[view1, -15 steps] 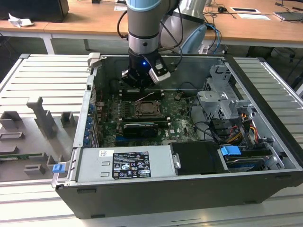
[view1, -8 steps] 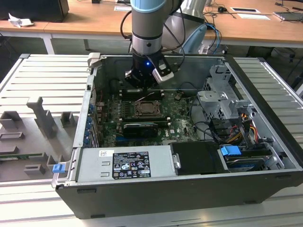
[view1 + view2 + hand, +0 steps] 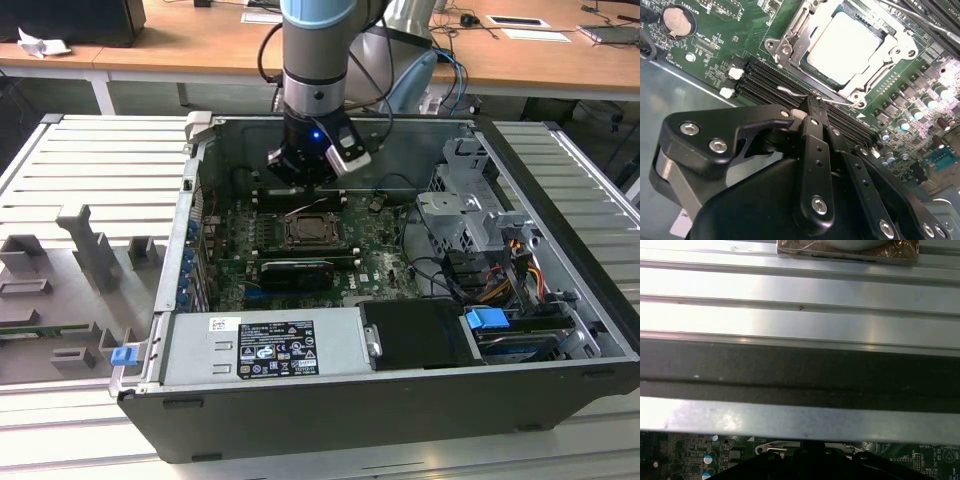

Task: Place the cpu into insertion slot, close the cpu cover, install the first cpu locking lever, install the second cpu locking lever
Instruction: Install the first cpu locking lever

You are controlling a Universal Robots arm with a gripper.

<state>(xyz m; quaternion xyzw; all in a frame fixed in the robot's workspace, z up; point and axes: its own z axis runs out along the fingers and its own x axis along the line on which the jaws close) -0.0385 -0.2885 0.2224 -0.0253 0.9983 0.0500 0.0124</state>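
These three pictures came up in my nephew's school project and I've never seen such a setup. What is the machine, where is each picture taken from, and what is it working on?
The machine is a robot arm, reaching down into an opened computer case that lies on a ribbed metal table. The exterior view comes from a camera off the arm. Both wrist views come from cameras riding on the arm.

In the second wrist view, the black hand has its fingers closed together, with a thin wire locking lever at their tips. Just beyond sits the cpu, pale and square, already in the insertion slot, with the silvery cpu cover framing it. Green motherboard surrounds it.

The first wrist view mostly looks at the ribbed table and the case wall.
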